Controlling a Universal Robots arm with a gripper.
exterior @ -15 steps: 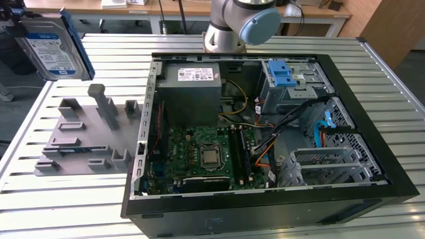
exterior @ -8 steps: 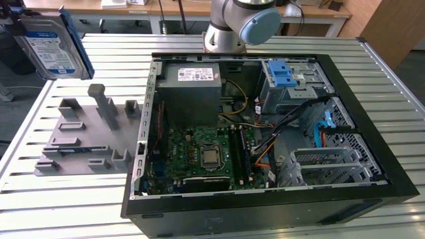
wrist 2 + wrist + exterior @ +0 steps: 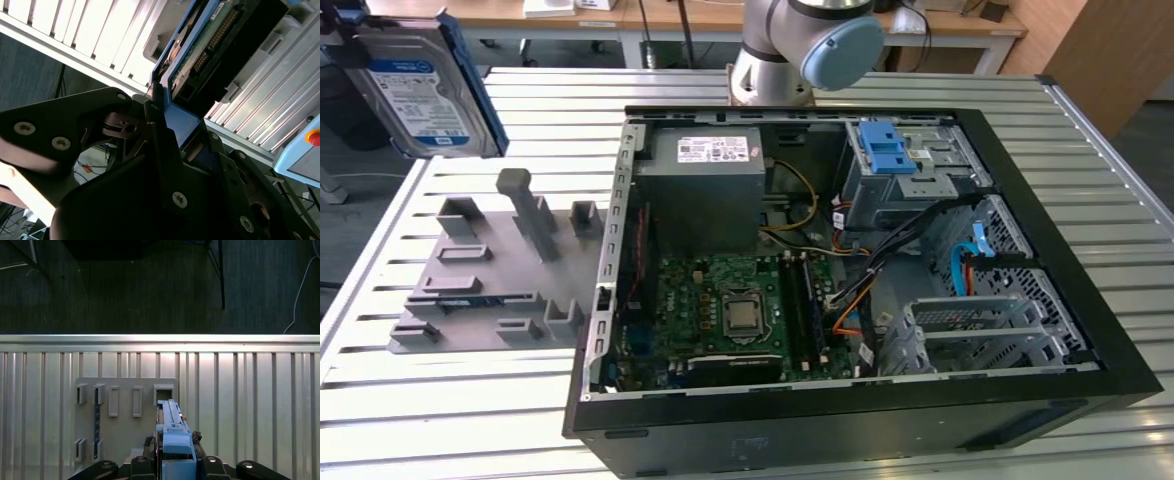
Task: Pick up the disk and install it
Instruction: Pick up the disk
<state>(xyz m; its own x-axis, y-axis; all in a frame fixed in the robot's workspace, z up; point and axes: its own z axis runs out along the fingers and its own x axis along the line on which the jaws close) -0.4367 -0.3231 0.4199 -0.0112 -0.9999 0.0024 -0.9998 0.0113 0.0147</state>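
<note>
My hand (image 3: 175,446) pinches the disk (image 3: 416,90) by its blue frame, holding it on edge, high above the grey rack (image 3: 480,290) on the tabletop (image 3: 454,400), clear of its posts.

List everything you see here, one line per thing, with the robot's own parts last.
disk: one, silver with a white-and-blue label and blue frame, held in the air above the table at the exterior view's upper left.
holder block: one, grey, on the table on the exterior view's left of the computer case.
computer case: one, black, lying open on the table.
metal box: one, grey with a white sticker, inside the case.
drive cage: one, grey with a blue latch, inside the case.
circuit board: one, green, on the case floor.
table: one, silver, slatted.
robot arm: one, grey and light blue, behind the case.
pincer: one, black, closed on the disk.
</note>
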